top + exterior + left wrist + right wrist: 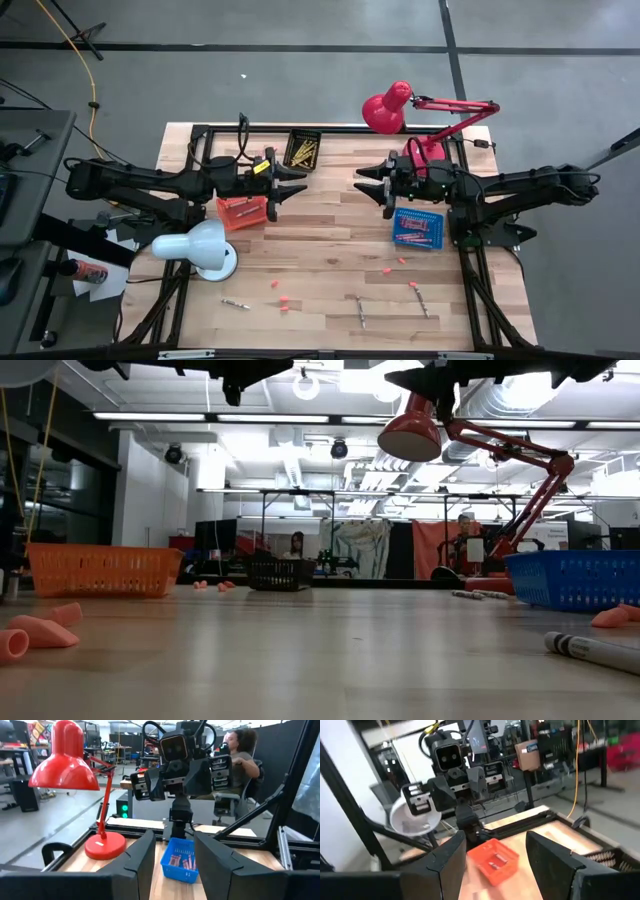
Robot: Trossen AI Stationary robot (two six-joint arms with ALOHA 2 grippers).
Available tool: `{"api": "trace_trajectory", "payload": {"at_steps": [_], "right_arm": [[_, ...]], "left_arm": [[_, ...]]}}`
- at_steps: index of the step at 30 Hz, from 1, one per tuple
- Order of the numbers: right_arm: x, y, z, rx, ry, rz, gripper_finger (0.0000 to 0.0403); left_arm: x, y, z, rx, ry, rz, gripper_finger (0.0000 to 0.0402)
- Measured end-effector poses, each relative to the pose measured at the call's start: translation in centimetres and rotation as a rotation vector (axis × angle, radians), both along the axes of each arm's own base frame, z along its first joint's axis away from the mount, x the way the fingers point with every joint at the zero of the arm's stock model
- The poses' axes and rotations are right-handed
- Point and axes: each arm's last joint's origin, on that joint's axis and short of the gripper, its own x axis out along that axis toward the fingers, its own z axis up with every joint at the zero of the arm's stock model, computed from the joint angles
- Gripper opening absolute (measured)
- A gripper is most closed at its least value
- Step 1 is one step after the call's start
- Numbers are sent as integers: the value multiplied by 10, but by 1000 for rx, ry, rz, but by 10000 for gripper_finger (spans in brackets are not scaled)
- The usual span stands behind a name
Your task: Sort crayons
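Both arms raised over the back of the table, nothing held.

I see my left gripper [287, 187] hanging above the orange basket [241, 212] with its fingers parted and empty, and my right gripper [372, 184] facing it across the gap, jaws half open and also empty, just beside the blue basket [417, 227]. The blue basket holds pink-red crayons [182, 861], the black basket [302, 150] at the back edge holds yellow ones [303, 152], and the orange basket has a few inside, colour unclear. Loose greyish crayons [360, 311] lie near the front edge, with small pink bits [283, 299] scattered around them. A white lamp [198, 248] stands front-left, a red lamp [387, 108] at the back.
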Motion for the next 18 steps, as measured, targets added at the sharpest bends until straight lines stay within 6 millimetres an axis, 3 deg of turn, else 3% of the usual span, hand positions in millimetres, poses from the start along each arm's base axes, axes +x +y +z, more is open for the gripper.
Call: {"api": "trace_trajectory", "payload": {"at_steps": [7, 18], "right_arm": [[0, 1, -2, -231, 49, 20, 201], [0, 1, -2, -235, 49, 20, 201]], "left_arm": [[0, 0, 0, 11, 1, 1, 124], [0, 1, 0, -4, 1, 17, 124]]}}
